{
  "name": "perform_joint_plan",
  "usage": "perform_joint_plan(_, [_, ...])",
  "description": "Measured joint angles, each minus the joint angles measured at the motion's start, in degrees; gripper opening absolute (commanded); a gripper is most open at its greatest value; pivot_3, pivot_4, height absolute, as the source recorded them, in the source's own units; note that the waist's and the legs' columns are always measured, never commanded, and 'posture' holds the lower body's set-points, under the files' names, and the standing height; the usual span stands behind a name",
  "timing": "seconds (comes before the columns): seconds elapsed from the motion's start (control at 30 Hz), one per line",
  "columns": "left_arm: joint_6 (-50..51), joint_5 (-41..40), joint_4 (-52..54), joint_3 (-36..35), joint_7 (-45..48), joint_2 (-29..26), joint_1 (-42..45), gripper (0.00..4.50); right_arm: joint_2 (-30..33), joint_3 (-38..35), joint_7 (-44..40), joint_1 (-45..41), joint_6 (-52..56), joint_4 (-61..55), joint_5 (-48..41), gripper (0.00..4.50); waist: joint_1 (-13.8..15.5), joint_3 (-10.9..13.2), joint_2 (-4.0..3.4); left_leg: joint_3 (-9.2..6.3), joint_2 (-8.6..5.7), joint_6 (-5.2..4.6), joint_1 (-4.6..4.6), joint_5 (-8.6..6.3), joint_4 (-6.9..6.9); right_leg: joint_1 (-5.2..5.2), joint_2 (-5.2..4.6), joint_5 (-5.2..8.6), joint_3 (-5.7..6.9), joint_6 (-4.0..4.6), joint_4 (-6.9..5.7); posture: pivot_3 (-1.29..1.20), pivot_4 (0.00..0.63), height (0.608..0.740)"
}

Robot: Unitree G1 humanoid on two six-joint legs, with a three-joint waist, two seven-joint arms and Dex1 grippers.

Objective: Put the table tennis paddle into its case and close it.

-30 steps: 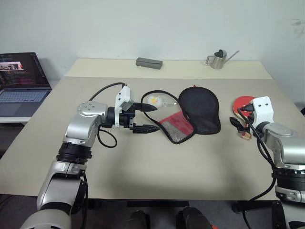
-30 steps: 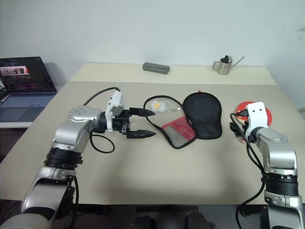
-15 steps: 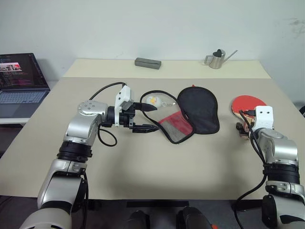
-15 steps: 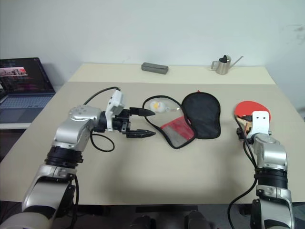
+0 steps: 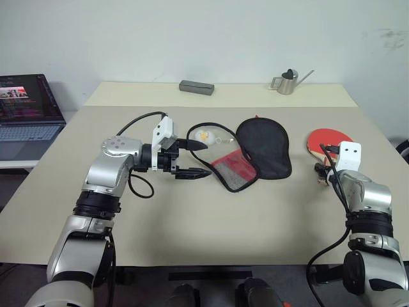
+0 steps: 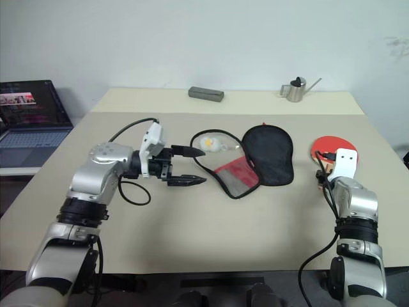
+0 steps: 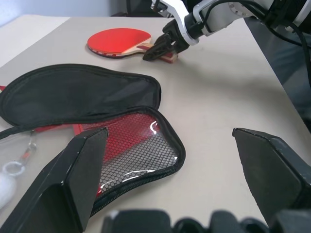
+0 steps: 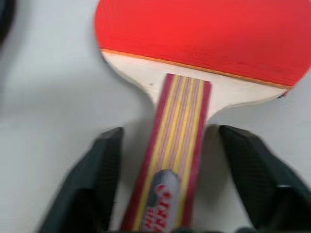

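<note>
Red rubber faces up on the table tennis paddle [image 5: 327,141], which lies flat on the beige table [image 5: 211,224] at about three o'clock of the scene, its striped wooden handle pointing toward the robot. The right gripper [image 8: 167,194] is down over that handle, a black finger on each side with a gap to the wood on both, so its jaws stand apart and grip nothing. At the centre lies the case [image 5: 252,157], unzipped and spread open: black lining upward at three o'clock, the red half with the mesh pocket at six, and a small white-yellow charm [image 5: 203,135] at ten. Just beside it at nine o'clock, the left gripper [image 5: 197,158] hangs above the table, fingers spread wide and empty, pointing at the case.
</note>
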State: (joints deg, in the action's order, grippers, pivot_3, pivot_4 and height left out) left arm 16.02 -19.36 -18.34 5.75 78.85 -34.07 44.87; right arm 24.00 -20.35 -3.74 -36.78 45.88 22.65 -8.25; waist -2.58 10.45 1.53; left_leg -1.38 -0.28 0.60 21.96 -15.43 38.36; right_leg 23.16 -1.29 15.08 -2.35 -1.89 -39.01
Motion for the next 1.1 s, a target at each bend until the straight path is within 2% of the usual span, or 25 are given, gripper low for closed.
perform_joint_plan(0.07, [0.0,0.0,0.0,0.0,-0.4,-0.1,-0.1,4.50,-0.2,-0.2,0.5,0.0,0.0,0.0,-0.2,1.68,0.0,0.0,0.06,0.00,0.00,0.00,0.00,0.00,0.00,0.00,0.00,0.00,0.00,-0.01,0.00,0.00,0.150,0.740])
perform_joint_plan(0.17, [0.1,0.0,0.0,-0.2,-0.7,-0.5,-0.4,4.50,-0.5,-0.3,1.1,0.0,-0.1,0.0,-0.3,1.15,0.2,-0.1,0.16,-0.01,0.00,0.00,0.01,0.00,0.00,0.00,-0.01,0.00,0.00,-0.01,0.01,0.00,0.150,0.740])
perform_joint_plan(0.73, [0.3,-1.5,-0.1,-5.2,-4.6,-0.9,-0.3,4.50,0.3,-0.2,1.1,0.1,1.6,-1.5,-2.0,1.15,0.3,-0.1,0.18,0.03,0.00,0.00,0.04,0.00,-0.18,0.10,-0.01,0.00,-0.02,-0.01,0.07,0.00,0.150,0.740])
perform_joint_plan(0.87, [0.3,-2.4,-0.5,-6.7,-5.3,-0.8,0.9,4.50,0.6,1.2,0.3,0.2,3.5,-5.3,-2.0,1.15,0.2,-0.1,0.12,0.06,0.00,0.00,0.23,0.00,-0.27,0.33,-0.01,0.00,-0.04,0.00,0.10,0.00,0.150,0.740])
perform_joint_plan(1.1, [-0.2,-2.8,-2.5,-7.8,-7.2,-0.2,2.1,4.50,0.4,4.9,-1.3,0.1,6.7,-19.0,-2.3,1.15,-0.2,-0.1,0.08,0.05,0.03,0.01,0.93,0.01,-0.26,1.01,-0.01,0.00,-0.03,0.02,0.04,0.00,0.150,0.740])
